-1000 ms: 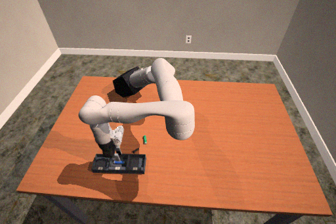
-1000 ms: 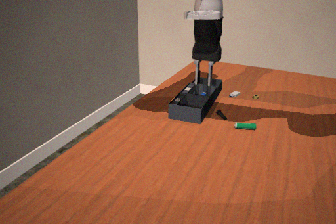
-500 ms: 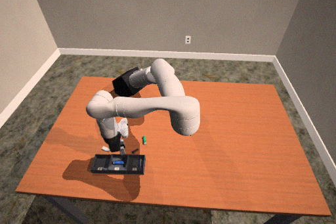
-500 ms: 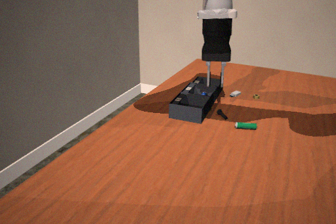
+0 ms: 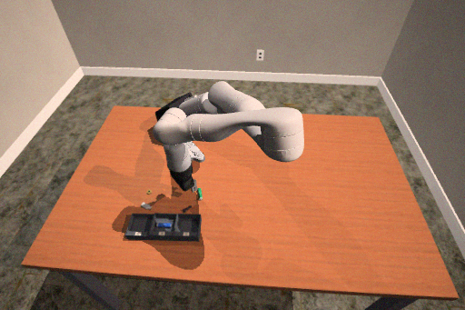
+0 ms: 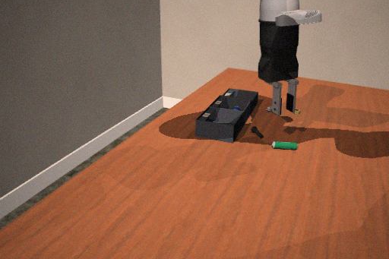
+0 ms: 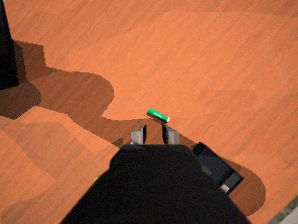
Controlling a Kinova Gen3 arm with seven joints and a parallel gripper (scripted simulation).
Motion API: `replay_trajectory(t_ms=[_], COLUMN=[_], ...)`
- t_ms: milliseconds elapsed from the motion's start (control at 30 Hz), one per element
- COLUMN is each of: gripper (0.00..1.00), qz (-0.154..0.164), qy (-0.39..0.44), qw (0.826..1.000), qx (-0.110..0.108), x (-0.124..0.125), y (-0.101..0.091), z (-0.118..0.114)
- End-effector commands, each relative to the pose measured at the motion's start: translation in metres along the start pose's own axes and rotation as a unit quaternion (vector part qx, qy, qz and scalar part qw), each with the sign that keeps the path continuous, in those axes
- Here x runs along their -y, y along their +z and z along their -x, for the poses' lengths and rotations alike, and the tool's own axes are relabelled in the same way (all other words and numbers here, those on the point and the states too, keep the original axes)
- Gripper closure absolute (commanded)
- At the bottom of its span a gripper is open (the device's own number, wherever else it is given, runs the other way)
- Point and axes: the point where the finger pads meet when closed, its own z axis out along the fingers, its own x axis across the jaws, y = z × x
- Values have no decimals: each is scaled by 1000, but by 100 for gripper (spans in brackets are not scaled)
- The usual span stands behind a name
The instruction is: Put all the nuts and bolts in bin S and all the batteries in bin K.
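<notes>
1 USB stick (image 5: 145, 205) (image 6: 269, 109): flat on the table, left of and below the jaws in the top view. 1 wall outlet (image 5: 260, 55), 2 sockets: well beyond the jaws, above white baseboard (image 5: 227, 75) (image 6: 172, 102).

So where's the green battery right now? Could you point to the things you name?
In the top view the green battery (image 5: 200, 194) (image 6: 284, 145) (image 7: 158, 115) lies on the table just right of the hand (image 5: 196, 189) (image 6: 285, 113) (image 7: 154, 131), beyond the black bolt (image 5: 187, 209) (image 6: 257, 132) from the bin tray (image 5: 163, 238) (image 6: 214, 131) (image 7: 212, 167).

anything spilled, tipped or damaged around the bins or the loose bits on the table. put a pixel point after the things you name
Nothing stands out. The three-compartment bin (image 5: 163, 237) (image 6: 215, 133) sits upright, the blue battery (image 5: 164, 225) (image 6: 236, 108) lies in its middle compartment, and the green battery (image 5: 200, 194) (image 6: 284, 145) (image 7: 158, 115) and dark bolt (image 5: 187, 209) (image 6: 257, 132) lie on the table with no visible damage.
</notes>
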Motion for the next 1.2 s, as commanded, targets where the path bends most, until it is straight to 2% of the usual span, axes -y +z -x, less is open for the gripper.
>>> replay_trajectory(t_ms=[0,100,233,300,333,500,700,1167], gripper=[40,40,40,40,40,40,40,40], qz=[10,9,11,11,15,18,27,28], qy=[-77,-136,-231,-231,-291,-395,-513,-513], qw=[997,991,973,973,956,919,858,858], qx=[-11,-8,-8,-8,-10,-9,-14,-15], x=[24,26,26,26,26,26,25,25], y=[-6,-6,-6,-6,-6,-6,-6,-6], z=[-5,-5,-5,-5,-5,-5,-6,-4])
